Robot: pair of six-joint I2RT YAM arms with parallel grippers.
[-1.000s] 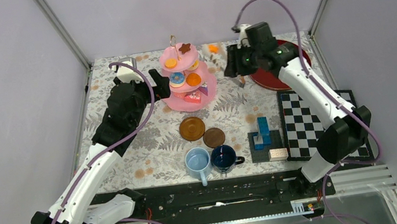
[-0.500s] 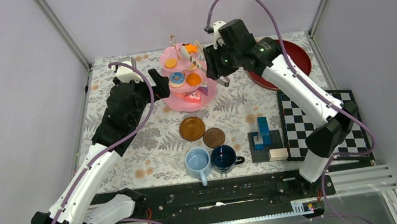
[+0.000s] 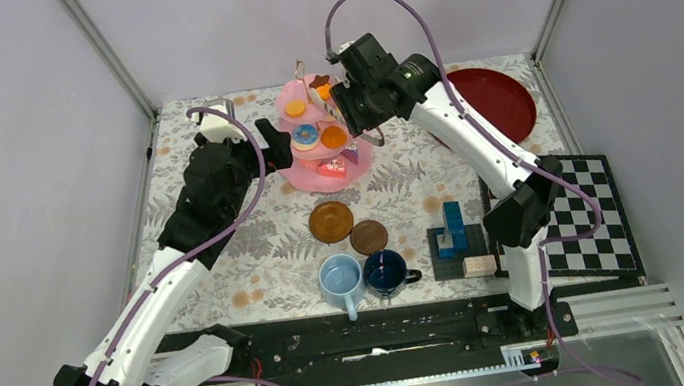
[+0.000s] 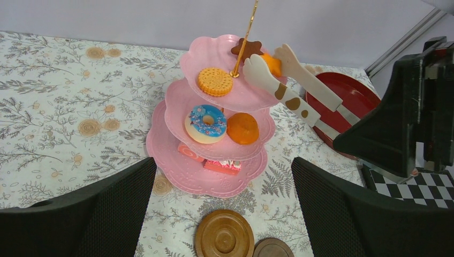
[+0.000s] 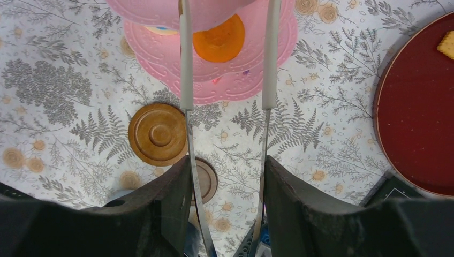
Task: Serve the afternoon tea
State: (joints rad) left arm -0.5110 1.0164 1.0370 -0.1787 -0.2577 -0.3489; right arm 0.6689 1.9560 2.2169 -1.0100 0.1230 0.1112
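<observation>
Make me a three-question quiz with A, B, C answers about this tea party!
1. Where on the pink stand is the blue-iced doughnut? A middle tier, B top tier, C bottom tier
2. How many brown saucers are there? A one, B four, C two
3. The right gripper is: A open and empty, B shut on the tongs, C out of sight

Answers: 1 A, it lies beside the orange pastry, under the top tier. 2 C, a bigger and a smaller one show. 3 B, it squeezes both tong arms.

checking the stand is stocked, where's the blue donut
In the left wrist view the blue donut sits on the pink stand, on its middle tier, just left of the orange pastry.
</observation>
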